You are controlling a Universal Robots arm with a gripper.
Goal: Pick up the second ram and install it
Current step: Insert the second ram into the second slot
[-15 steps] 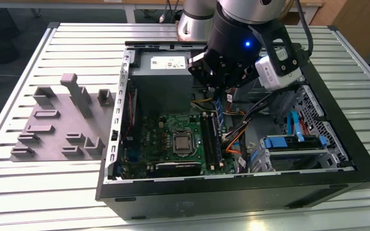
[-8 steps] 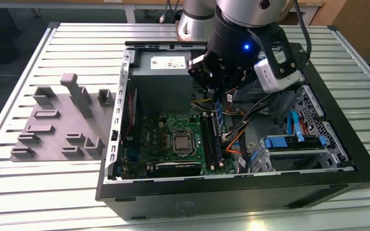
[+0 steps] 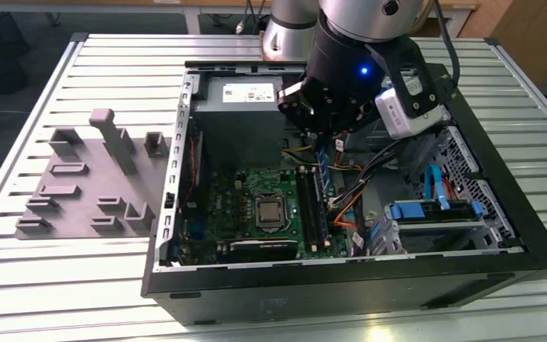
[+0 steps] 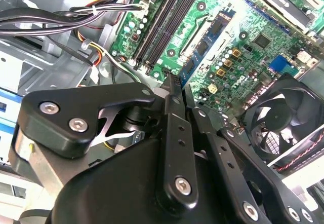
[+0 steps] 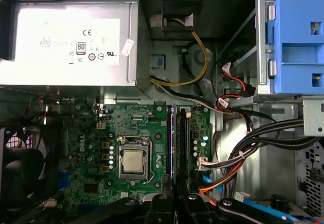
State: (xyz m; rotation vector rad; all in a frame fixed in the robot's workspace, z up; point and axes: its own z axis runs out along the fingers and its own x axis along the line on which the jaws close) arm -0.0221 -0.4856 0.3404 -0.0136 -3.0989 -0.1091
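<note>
Exterior view: the gripper (image 3: 326, 139) hangs inside the open computer case (image 3: 501, 235) on the bench (image 3: 26, 285), fingers (image 4: 172, 89) clenched on the second ram (image 3: 325, 177), standing edge-on above the motherboard (image 3: 245, 206) slots.

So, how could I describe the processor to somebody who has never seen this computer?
Look into the open black case, where a green motherboard lies flat. Near the board's middle sits the processor, beside the long black slots. It is the only flat, shiny silver square there, held in a metal frame.
</note>
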